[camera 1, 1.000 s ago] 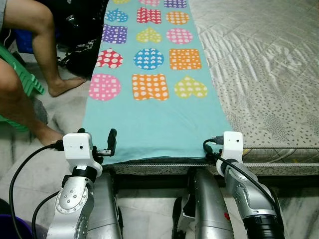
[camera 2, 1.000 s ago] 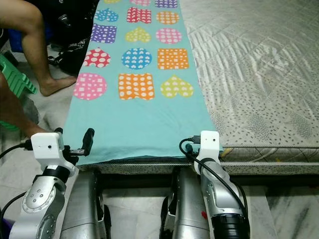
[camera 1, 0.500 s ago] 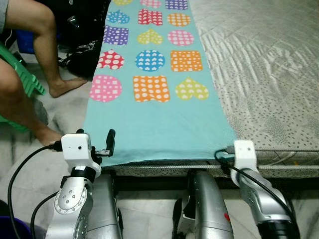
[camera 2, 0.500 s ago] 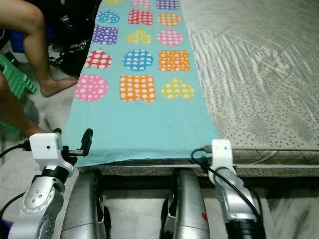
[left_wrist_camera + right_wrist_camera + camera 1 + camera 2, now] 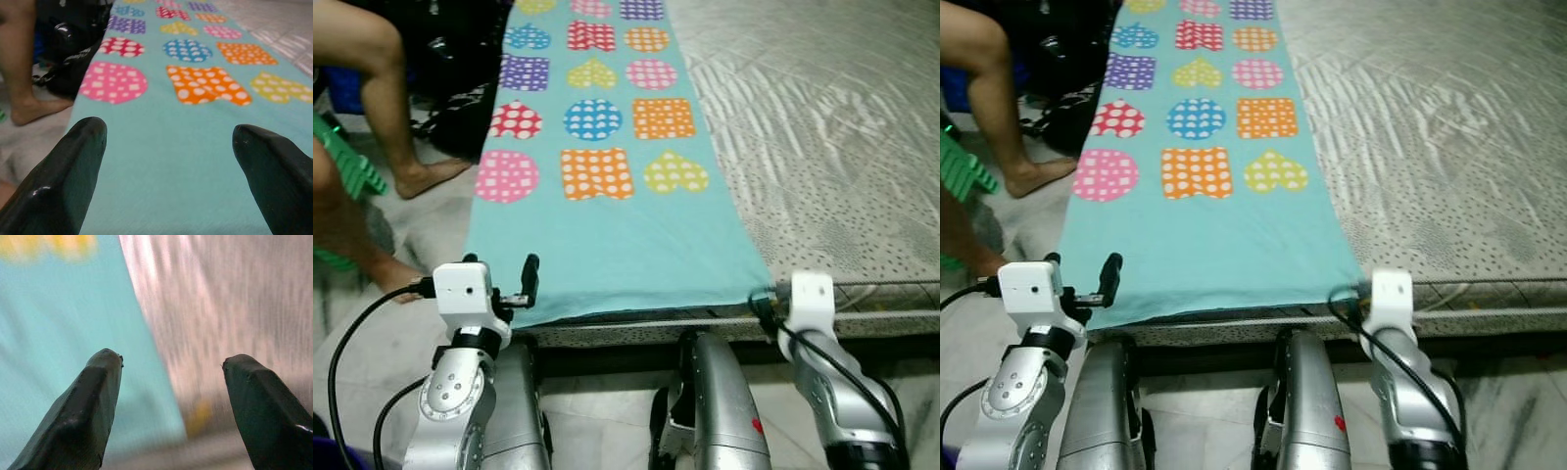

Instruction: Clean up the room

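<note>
You've got a long teal blanket lying flat along the left side of the mattress, running away from you. It carries three columns of polka-dot hearts, circles and squares. Its near edge hangs just over the mattress end; the left edge drapes toward the floor.

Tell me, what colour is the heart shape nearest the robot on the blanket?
The heart is yellow-green with white dots, clearest in the left eye view.

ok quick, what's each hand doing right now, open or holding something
Left hand: open, holding nothing, at the near left corner of the turquoise blanket.
Right hand: open, holding nothing, at the blanket's near right corner on the mattress.
</note>
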You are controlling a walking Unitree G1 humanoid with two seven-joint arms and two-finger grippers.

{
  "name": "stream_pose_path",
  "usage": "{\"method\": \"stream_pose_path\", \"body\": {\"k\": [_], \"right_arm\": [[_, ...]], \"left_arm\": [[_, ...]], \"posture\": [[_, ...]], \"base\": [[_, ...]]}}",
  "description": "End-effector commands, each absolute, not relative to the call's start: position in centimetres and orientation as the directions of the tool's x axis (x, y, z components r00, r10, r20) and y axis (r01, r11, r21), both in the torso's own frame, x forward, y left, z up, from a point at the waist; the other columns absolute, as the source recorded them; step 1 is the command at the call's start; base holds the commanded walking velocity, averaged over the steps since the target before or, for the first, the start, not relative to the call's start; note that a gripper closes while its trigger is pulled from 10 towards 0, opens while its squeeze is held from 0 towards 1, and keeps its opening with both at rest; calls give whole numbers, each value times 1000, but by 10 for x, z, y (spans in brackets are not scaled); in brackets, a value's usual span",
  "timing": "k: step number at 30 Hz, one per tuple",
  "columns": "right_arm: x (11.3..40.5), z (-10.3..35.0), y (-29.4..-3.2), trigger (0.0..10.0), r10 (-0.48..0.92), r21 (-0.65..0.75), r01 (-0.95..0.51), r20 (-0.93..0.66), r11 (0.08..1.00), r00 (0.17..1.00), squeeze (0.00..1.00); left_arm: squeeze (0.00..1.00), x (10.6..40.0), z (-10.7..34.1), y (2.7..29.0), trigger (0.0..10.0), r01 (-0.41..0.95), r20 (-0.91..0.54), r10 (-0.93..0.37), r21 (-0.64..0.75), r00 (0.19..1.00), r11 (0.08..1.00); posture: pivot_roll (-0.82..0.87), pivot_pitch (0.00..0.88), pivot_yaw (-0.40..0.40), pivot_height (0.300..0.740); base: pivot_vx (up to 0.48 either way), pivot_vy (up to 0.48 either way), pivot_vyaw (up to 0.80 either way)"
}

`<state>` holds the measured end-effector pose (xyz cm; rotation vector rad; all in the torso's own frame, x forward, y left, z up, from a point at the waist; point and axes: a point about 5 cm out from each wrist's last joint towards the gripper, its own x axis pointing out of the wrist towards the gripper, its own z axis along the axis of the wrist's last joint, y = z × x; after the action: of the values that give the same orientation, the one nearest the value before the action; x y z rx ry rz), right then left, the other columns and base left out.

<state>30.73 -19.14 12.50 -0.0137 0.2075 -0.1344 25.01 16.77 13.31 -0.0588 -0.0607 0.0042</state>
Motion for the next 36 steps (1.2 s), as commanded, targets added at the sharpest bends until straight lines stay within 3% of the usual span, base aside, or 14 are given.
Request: {"method": "stream_pose_path", "body": {"k": [1,5,12,36], "right_arm": [[309,132,-185,10000,-102,28,107,-153,994,983,0],[318,146,-173,10000,-71,112,79,-75,991,995,0],[327,158,-169,10000,-62,141,62,-5,988,998,0],[339,164,-170,10000,-68,197,58,48,979,997,0]], "left_arm": [[0,250,140,169,10000,-18,84,24,-70,996,997],[0,252,146,169,10000,-26,110,35,-83,993,996],[0,253,149,168,10000,-14,127,24,-77,992,997],[0,264,154,170,10000,-12,155,22,-67,988,998]], "posture": [[66,176,-46,526],[71,161,-41,526],[76,145,-41,526],[72,104,-36,623]], "base": [[0,0,0],[0,0,0],[0,0,0],[0,0,0]]}}
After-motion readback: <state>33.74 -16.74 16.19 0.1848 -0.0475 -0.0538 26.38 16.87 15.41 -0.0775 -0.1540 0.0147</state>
